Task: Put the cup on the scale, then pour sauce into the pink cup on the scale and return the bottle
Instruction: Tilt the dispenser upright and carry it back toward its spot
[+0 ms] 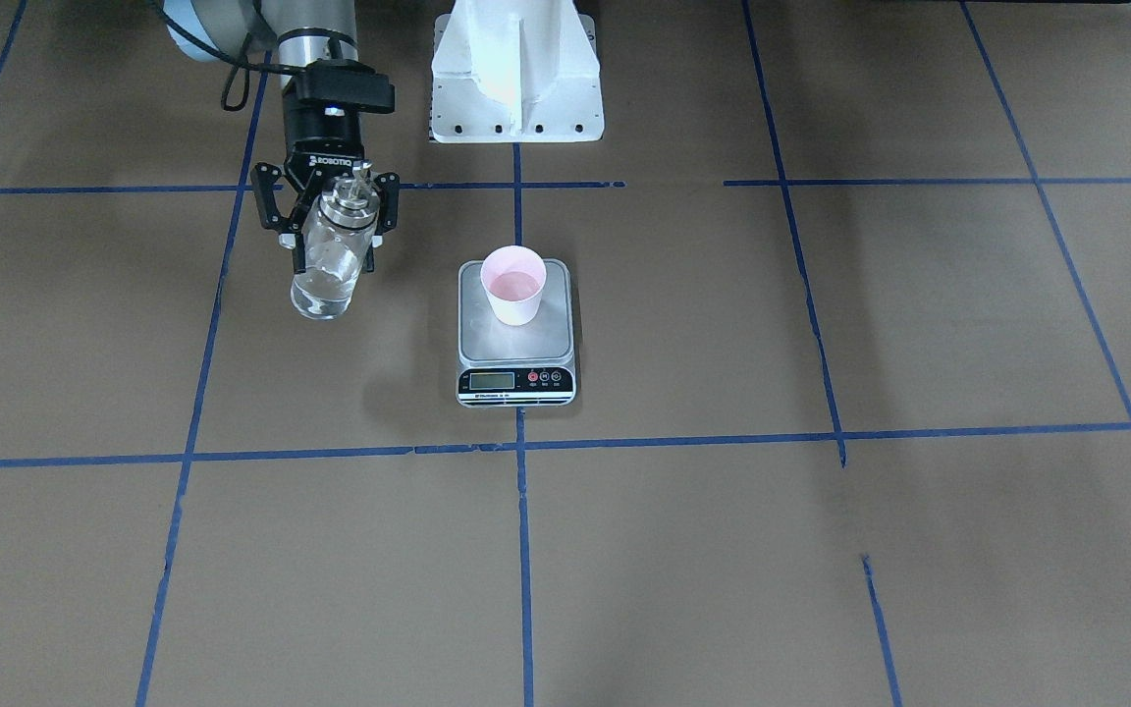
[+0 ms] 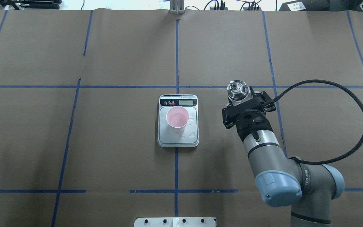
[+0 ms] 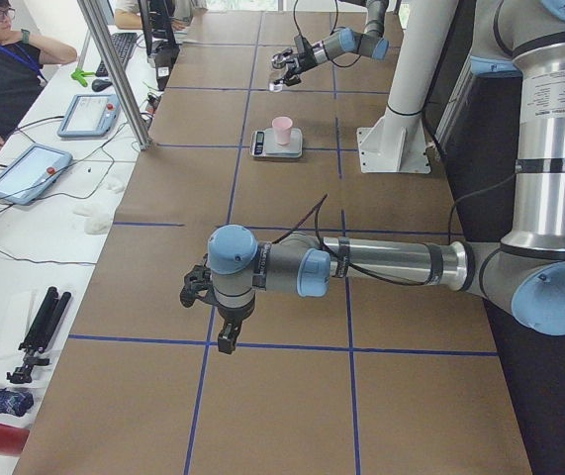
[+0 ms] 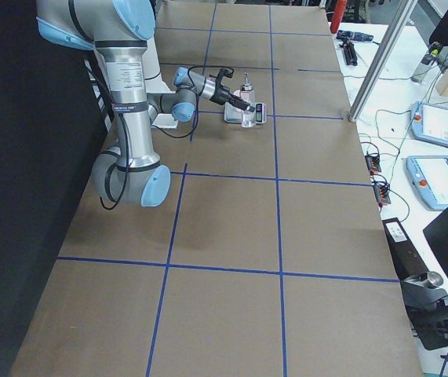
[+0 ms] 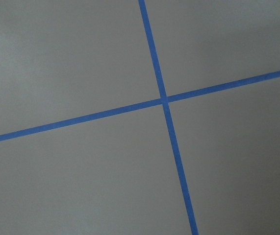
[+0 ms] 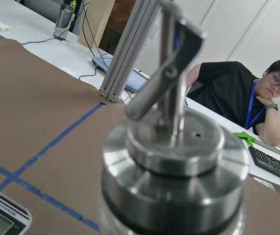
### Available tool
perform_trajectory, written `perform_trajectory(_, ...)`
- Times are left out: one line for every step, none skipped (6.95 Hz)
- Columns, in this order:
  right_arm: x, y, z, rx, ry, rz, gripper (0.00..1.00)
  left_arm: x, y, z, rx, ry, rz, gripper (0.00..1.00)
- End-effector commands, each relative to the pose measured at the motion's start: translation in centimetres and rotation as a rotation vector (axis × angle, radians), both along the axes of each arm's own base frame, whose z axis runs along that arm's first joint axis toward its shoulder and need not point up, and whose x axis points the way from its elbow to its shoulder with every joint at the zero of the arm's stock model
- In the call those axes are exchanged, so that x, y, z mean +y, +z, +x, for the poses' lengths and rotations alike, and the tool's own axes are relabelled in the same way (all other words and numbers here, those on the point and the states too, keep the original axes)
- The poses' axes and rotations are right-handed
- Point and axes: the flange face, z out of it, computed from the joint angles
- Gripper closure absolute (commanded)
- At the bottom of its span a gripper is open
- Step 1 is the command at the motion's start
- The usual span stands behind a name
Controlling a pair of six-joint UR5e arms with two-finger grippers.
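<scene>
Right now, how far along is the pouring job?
Done: the cup stands on the scale and seems to hold liquid, with droplets on the platform beside it, so the pour looks made. In hand: the right gripper holds the bottle upright, beside the scale. Left: set the bottle back down and release it.

Cup (image 1: pixel 513 285) on scale (image 1: pixel 516 344); bottle (image 1: pixel 323 287) in right claw (image 1: pixel 335 257), apart, scale's R side.

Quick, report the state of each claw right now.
Right claw: shut on the bottle.
Left claw: cannot be told; it shows only in the left side view.
</scene>
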Motion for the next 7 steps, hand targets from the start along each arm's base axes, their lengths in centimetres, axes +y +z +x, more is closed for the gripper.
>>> perform_trajectory(0.1, 2.3, 0.9, -0.081, 0.017, -0.073, 1.0, 0.0, -0.1, 0.0, 0.0, 0.0, 0.006, 0.0)
perform_trajectory(0.1, 3.5, 1.3, -0.109, 0.015, -0.106, 1.0, 0.0, -0.3, 0.0, 0.0, 0.0, 0.009, 0.0)
perform_trajectory(-0.4, 3.9, 2.1, -0.3, 0.022, -0.199, 1.0, 0.0, -0.6, 0.0, 0.0, 0.0, 0.012, 0.0)
perform_trajectory(-0.4, 8.0, 3.4, -0.31, 0.025, -0.269, 1.0, -0.1, -0.6, 0.0, 0.0, 0.0, 0.015, 0.0)
perform_trajectory(-0.4, 9.6, 4.7, -0.365, 0.041, -0.267, 1.0, -0.1, -0.7, 0.0, 0.0, 0.0, 0.017, 0.0)
perform_trajectory(-0.1, 12.8, 5.5, -0.4, 0.069, -0.303, 1.0, -0.1, -0.6, 0.0, 0.0, 0.0, 0.015, 0.0)
perform_trajectory(-0.2, 13.5, 5.3, -0.395, 0.079, -0.307, 1.0, -0.1, -0.7, 0.0, 0.0, 0.0, 0.018, 0.0)
